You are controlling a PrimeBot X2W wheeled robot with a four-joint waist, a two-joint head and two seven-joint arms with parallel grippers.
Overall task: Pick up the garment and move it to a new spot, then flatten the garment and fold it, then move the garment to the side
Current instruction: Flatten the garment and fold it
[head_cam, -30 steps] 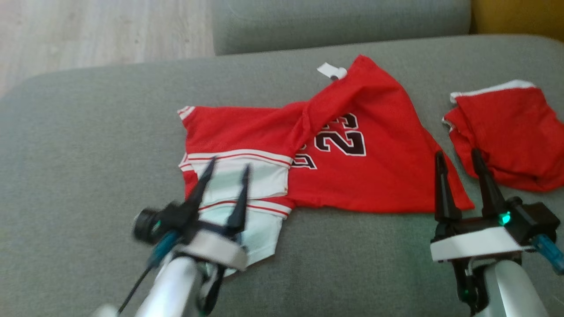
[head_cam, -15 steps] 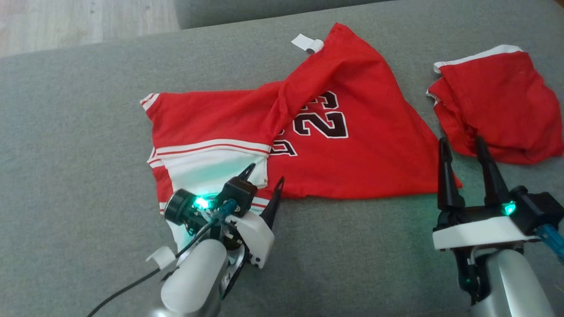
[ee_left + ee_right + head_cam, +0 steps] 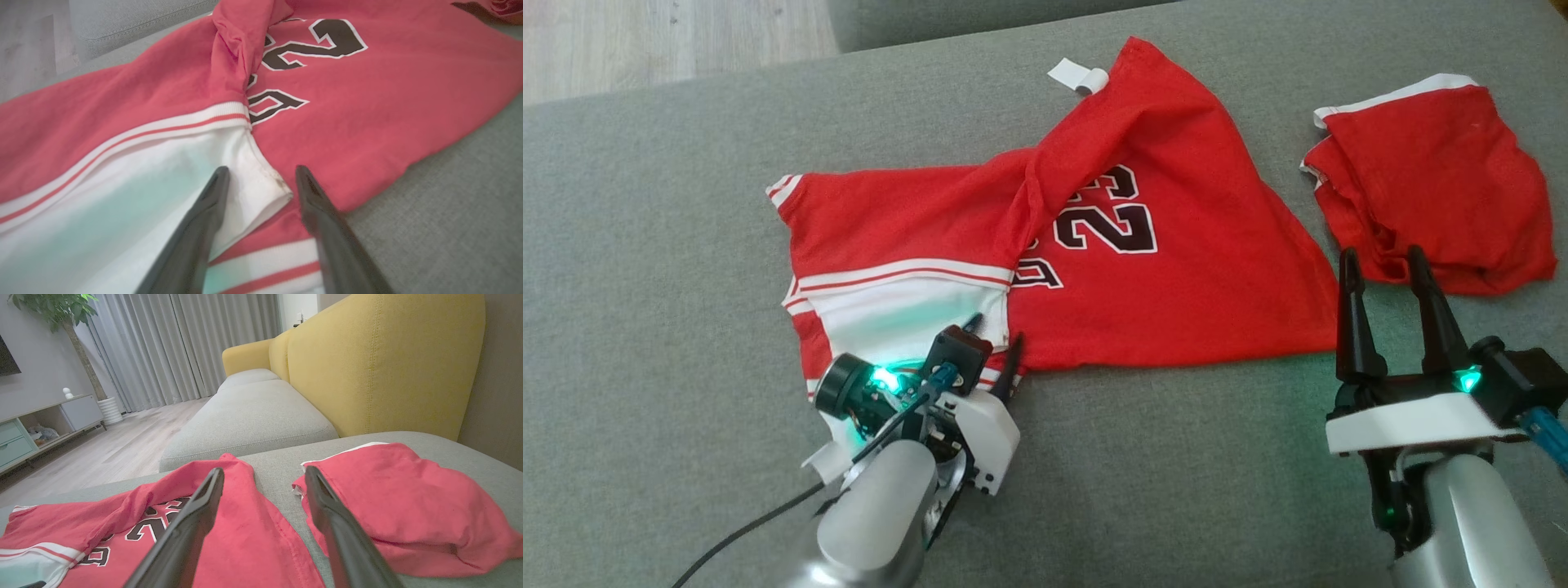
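The garment [image 3: 1176, 278] is a red jersey with a black "23" and white striped trim, lying crumpled and partly folded over on the grey sofa cushion [image 3: 645, 286]. My left gripper [image 3: 995, 333] is down at its near edge and open. In the left wrist view the garment [image 3: 367, 102] has a white folded corner lying between the tips of my left gripper [image 3: 262, 169]. My right gripper [image 3: 1382, 255] stands open and holds nothing, just past the jersey's right corner. The right wrist view looks past my right gripper [image 3: 263, 471] over the garment [image 3: 245, 539].
A second red garment [image 3: 1429, 188] lies bunched at the right, close to the right fingers, and shows as a red garment [image 3: 392, 506] in the right wrist view. A white tag [image 3: 1078, 76] sticks out at the jersey's far edge. A yellow sofa back [image 3: 388, 363] stands behind; wood floor [image 3: 645, 33] lies far left.
The head camera has tilted down. My left gripper has turned and moved right and down onto the jersey's white folded corner. The right gripper has kept its place and stayed open.
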